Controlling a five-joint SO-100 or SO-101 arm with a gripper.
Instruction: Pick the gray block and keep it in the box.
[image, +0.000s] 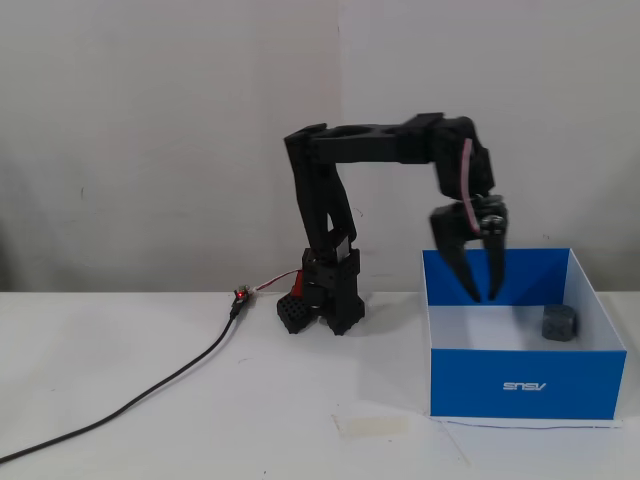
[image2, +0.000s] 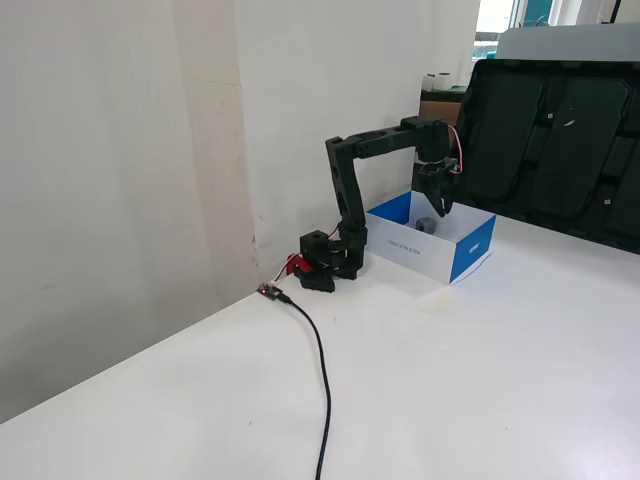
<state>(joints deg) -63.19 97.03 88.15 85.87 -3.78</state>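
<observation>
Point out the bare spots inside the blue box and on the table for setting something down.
Inside the box, the white floor left of the gray block is bare, though the open gripper hangs over it. The table left of the cable is open. It is crowded around the arm base.

Small dark-gray cube (image: 559, 323) lies inside the blue open-top cardboard box (image: 520, 382), right of the black tool (image: 485, 296), on the white bench (image: 150, 430).
</observation>
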